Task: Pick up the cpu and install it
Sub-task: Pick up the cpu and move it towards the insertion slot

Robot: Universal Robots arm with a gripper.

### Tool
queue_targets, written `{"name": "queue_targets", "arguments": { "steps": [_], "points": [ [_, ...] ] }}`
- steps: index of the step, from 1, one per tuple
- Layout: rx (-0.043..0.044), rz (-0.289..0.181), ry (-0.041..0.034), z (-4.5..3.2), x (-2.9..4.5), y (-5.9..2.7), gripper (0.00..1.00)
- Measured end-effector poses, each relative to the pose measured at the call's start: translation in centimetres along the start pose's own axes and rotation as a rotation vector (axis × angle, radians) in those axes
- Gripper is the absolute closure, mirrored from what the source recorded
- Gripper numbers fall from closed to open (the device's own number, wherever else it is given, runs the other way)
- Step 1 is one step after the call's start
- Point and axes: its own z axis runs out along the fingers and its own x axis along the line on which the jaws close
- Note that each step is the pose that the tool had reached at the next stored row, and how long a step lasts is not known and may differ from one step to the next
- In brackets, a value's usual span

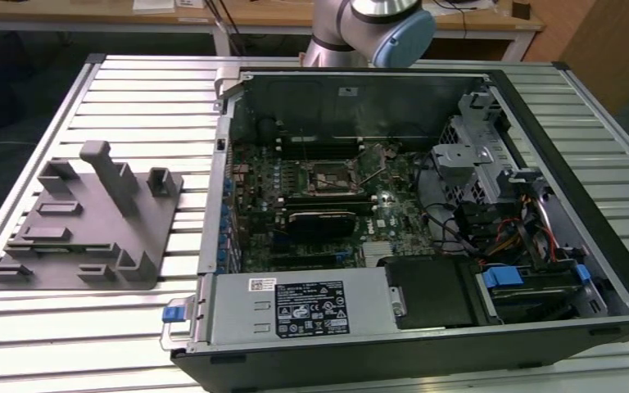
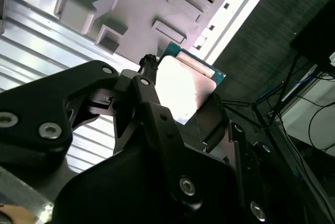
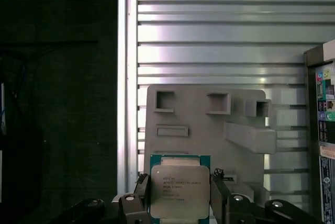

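Observation:
The cpu [image 3: 179,195] is a flat square chip with a silvery top plate and a green rim. My gripper [image 3: 179,178] is shut on it, with a black finger pressing on each of two opposite edges. In the second wrist view the cpu [image 2: 184,80] glares bright between the gripper's [image 2: 183,92] black fingers [image 2: 152,103]. I hold it above the grey plastic fixture block [image 3: 209,124], near one edge of it. The black socket frame [image 1: 320,176] sits on the motherboard inside the open computer case [image 1: 533,123], at the exterior view's middle.
The grey fixture block [image 1: 85,221] with its upright posts lies on the ribbed metal table [image 1: 140,90], at the exterior view's left of the case. The arm's base [image 1: 364,24] stands behind the case. Drive cages and cables fill the case's right side.

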Motion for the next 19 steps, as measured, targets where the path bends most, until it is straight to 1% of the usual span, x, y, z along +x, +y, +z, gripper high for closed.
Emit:
{"name": "queue_targets", "arguments": {
  "steps": [3, 10, 14, 19],
  "points": [
    [-0.0001, 0.000, -0.0001, -0.63, -0.01, 0.03, 0.45],
    [0.0000, 0.000, 0.0004, -0.71, -0.09, 0.04, 0.45],
    [-0.0001, 0.000, 0.0001, -0.68, -0.58, 0.05, 0.45],
    [-0.0002, 0.000, 0.0000, -0.65, -1.50, 0.08, 0.45]
  ]
}}
